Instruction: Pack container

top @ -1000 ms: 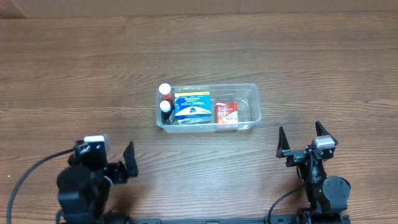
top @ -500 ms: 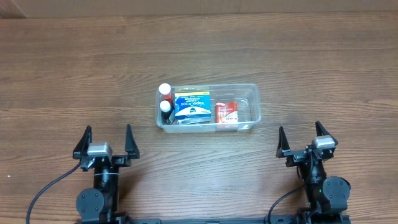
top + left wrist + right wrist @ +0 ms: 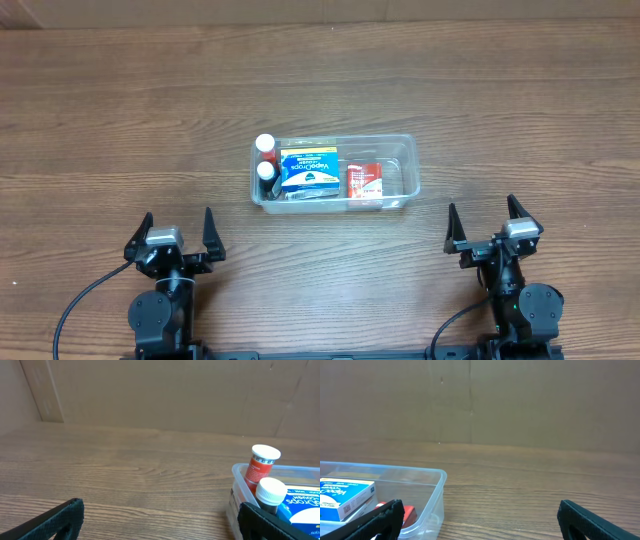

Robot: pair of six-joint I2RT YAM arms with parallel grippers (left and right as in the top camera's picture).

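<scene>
Overhead: the container [image 3: 408,165] lies mid-table, ahead of and between my 2 pincers. My left pincer [image 3: 178,216] and right pincer [image 3: 481,208] sit near the table's front edge, both spread wide and holding nothing, well apart from it. Bare table [image 3: 120,120] surrounds it.

Left wrist: the container is ahead to my right, with 2 white-capped bottles [image 3: 265,460] at its near end and open wood to the left.

Right wrist: the container's rounded corner [image 3: 440,477] is ahead to my left, with a blue box [image 3: 345,492] inside and clear wood to the right
</scene>
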